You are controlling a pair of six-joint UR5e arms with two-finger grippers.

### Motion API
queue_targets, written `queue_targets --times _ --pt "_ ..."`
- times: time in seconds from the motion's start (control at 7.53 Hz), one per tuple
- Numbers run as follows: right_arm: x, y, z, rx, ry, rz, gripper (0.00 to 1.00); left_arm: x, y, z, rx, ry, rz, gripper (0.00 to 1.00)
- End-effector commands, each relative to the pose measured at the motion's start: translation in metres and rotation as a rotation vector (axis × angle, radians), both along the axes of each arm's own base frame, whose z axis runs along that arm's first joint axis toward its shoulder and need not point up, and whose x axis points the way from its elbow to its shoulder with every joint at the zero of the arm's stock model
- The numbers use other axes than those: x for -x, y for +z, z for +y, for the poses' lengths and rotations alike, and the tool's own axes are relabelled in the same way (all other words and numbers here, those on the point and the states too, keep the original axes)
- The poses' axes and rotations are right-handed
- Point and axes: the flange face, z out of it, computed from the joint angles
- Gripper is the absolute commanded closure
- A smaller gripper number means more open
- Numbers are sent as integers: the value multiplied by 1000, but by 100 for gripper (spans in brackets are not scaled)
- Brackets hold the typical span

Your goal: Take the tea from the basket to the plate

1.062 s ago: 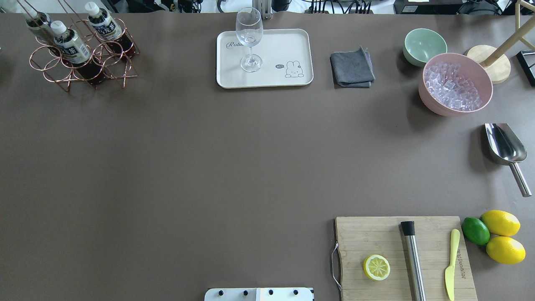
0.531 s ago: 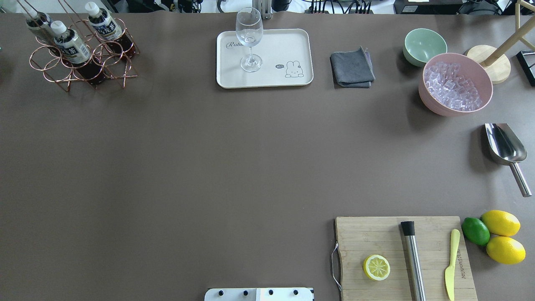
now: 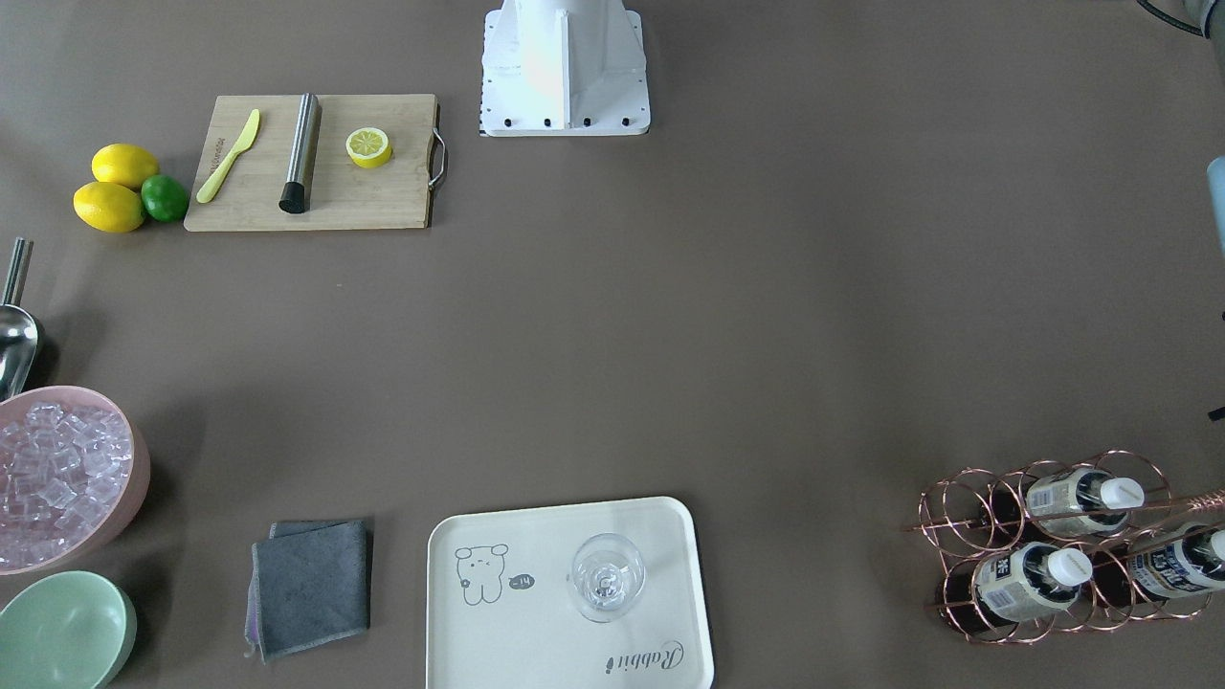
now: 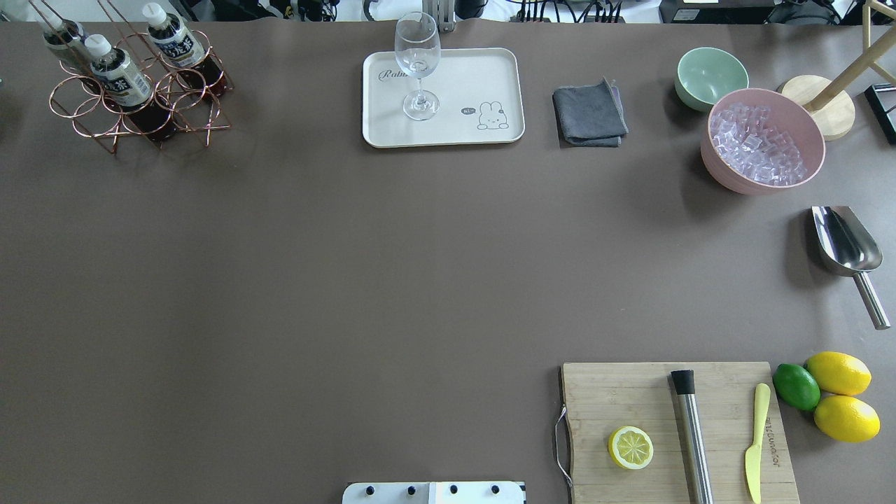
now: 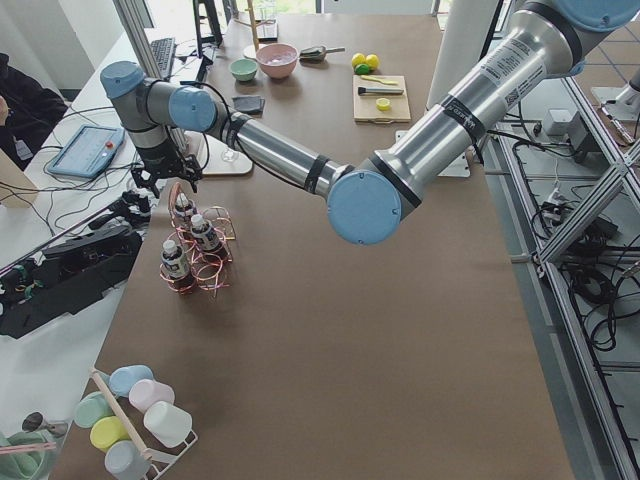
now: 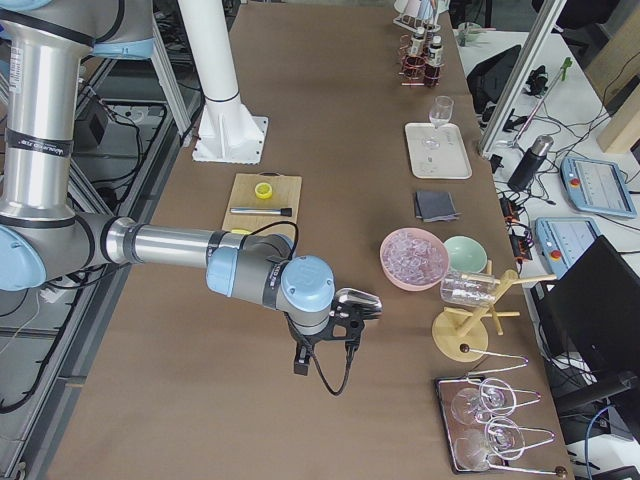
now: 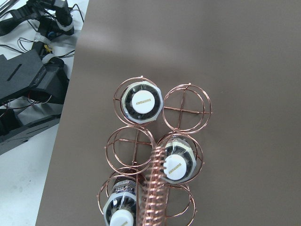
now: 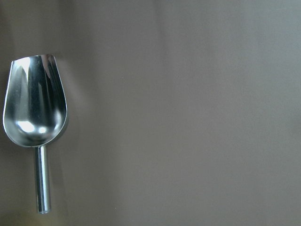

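Copper basket (image 7: 187,111) handle blurs over one tea (image 7: 175,165) | left fingers (image 5: 172,172), right fingers (image 6: 335,335): cannot tell gap

You're in a robotics lab. Teach pendant (image 6: 598,185) beyond the bench (image 4: 350,280) at twelve o'clock, cabled aluminium framing (image 5: 600,199) at six.

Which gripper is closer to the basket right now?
Left. The left gripper hangs just above the basket; the right gripper is far off toward the opposite end, over the scoop.

tea bottles (image 4: 122,78) in basket (image 4: 89,115), glass (image 4: 418,52) on plate (image 4: 479,77)
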Motion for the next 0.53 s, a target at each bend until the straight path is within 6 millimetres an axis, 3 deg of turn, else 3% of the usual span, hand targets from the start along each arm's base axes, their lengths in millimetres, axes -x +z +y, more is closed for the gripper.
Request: queue_targets --times 0.0,0.13,0.27,0.4 --pt "0 -1 0 -2 0 1 0 -7 11 -4 10 6 -1 14" --pt "0 -2 0 -3 3 -10 0 -13 11 -4 11 13 -1 23" --pt "0 0 0 0 1 -4 0 -15 10 -4 9 15 -1 42" --pt "0 0 1 -1 0 -1 0 -17 10 -4 12 15 -1 85"
